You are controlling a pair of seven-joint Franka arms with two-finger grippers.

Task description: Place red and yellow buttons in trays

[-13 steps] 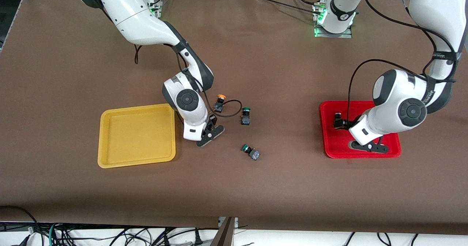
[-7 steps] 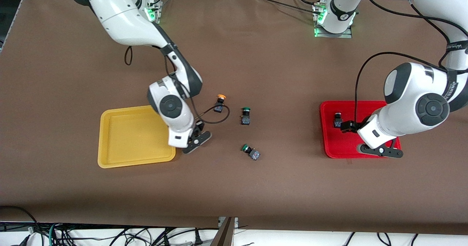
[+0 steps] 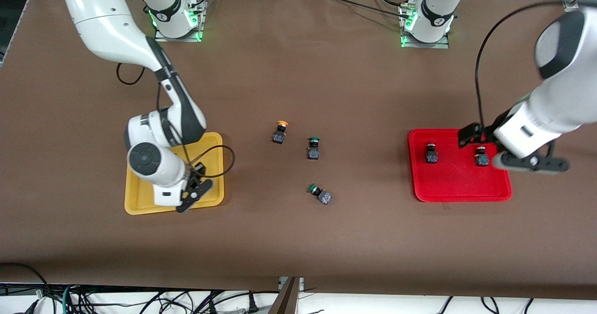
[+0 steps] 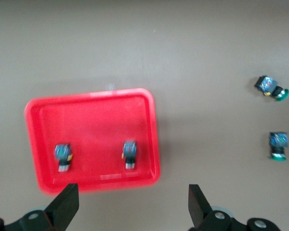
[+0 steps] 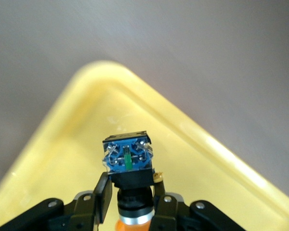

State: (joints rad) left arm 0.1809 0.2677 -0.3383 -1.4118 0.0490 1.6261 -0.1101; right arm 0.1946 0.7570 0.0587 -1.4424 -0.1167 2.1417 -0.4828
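Note:
My right gripper [image 3: 193, 188] hangs over the yellow tray [image 3: 136, 197], at the corner nearest the front camera. It is shut on a black-bodied button with an orange-yellow cap [image 5: 128, 166], held over the yellow tray's floor [image 5: 62, 163]. My left gripper [image 3: 471, 134] is open and empty, raised over the red tray [image 3: 457, 178]; its fingers [image 4: 62, 207] stand wide apart. Two buttons [image 3: 431, 153] [image 3: 482, 156] lie in the red tray [image 4: 91, 120]. Another orange-yellow button [image 3: 280, 131] stands on the table between the trays.
Two green-capped switches [image 3: 313, 148] [image 3: 319, 194] lie on the brown table near the orange-yellow button, both nearer the front camera than it. They also show in the left wrist view [image 4: 278, 144] [image 4: 269, 87]. The arm bases stand along the table's top edge.
My right gripper has carried its button from beside the yellow tray to over it. My left gripper has drawn back and risen from the red tray, uncovering a second button there.

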